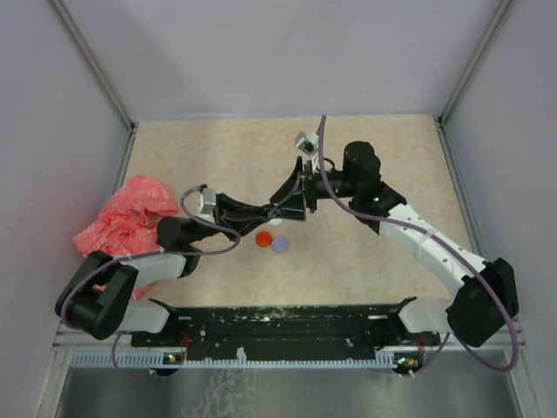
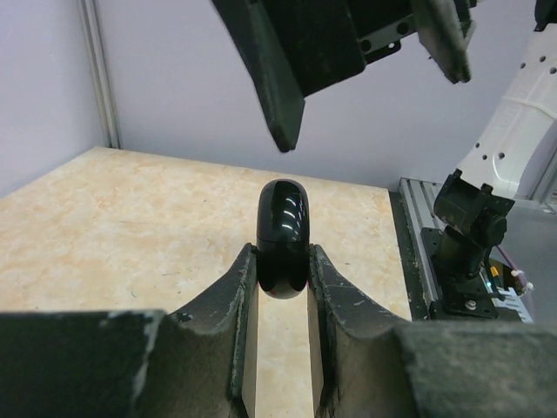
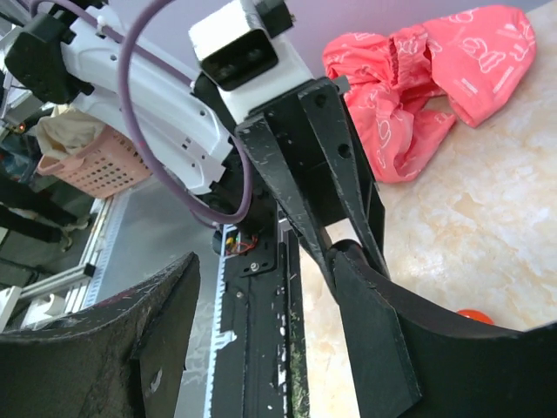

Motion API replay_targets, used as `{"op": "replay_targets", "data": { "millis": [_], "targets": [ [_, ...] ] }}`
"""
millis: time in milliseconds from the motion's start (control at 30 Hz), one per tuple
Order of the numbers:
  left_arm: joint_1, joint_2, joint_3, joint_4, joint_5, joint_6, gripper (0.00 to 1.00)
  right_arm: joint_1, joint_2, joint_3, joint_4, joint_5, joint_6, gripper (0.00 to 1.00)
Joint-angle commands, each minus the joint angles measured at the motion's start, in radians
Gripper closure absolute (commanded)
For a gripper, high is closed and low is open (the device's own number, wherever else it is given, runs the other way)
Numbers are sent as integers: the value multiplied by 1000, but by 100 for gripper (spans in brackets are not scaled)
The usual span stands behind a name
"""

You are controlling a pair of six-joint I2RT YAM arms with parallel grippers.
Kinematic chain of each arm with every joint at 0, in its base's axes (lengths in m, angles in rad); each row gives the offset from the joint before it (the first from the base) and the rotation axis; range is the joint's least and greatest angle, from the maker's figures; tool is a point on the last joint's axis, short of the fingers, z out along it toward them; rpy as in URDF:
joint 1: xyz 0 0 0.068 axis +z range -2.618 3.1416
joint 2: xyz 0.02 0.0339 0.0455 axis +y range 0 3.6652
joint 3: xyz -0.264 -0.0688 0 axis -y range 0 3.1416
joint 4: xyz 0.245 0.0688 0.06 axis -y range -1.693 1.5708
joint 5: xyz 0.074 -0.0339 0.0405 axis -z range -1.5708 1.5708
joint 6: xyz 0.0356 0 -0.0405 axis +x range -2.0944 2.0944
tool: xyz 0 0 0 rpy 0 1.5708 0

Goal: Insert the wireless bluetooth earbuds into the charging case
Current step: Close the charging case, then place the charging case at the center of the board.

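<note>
Beige marbled table (image 1: 374, 261), enclosed by pale panels (image 1: 261, 52). Right arm (image 1: 426, 244) reaches in from the near right corner and left arm (image 1: 130, 274) from the near left; they meet near the table's middle. A crumpled pink plastic bag (image 1: 122, 218) lies at the left edge. Right gripper (image 3: 265, 261): jaws spread apart, gripping nothing, poised just above the left gripper (image 2: 283, 266). Left gripper: fingers closed tight on the charging case (image 2: 283, 222), a glossy black rounded shell held on edge above the table, its top protruding past the fingertips. On the table just nearer than the grippers, an orange-red disc (image 1: 263, 238) and a lilac disc (image 1: 279, 245) lie side by side. A small white piece (image 1: 276, 222) lies beside them; whether it is an earbud cannot be told.
</note>
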Motion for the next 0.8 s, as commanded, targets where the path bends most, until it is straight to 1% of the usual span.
{"op": "replay_targets", "data": {
  "millis": [0,33,100,200,267,333,433,533,600,700,767],
  "targets": [
    [-4,10,3,266,-51,-33,100,-10,-89,-4,-13,51,-97,37],
    [-4,11,-5,266,-71,-43,100,-12,-108,-9,-48,118,-132,37],
    [-4,14,-29,266,-123,-78,100,-12,-151,-19,-137,319,-193,36],
    [-2,17,-81,265,-202,-153,100,-12,-215,-54,-220,566,-243,34],
    [-1,10,-120,245,-245,-201,100,-12,-264,-86,-246,687,-251,33],
    [0,-15,-154,181,-279,-239,100,-12,-296,-118,-266,765,-255,33],
    [4,-90,-181,-69,-336,-269,100,-11,-339,-163,-285,841,-258,32],
    [5,-191,-158,-458,-426,-241,100,-12,-379,-219,-284,899,-265,32],
    [7,-225,-114,-662,-505,-202,100,-12,-398,-262,-282,929,-267,32],
    [15,-201,-52,-792,-536,-135,99,-12,-412,-304,-287,941,-267,32],
    [24,-151,3,-859,-533,-126,97,-12,-420,-323,-284,949,-269,33]
  ]
}}
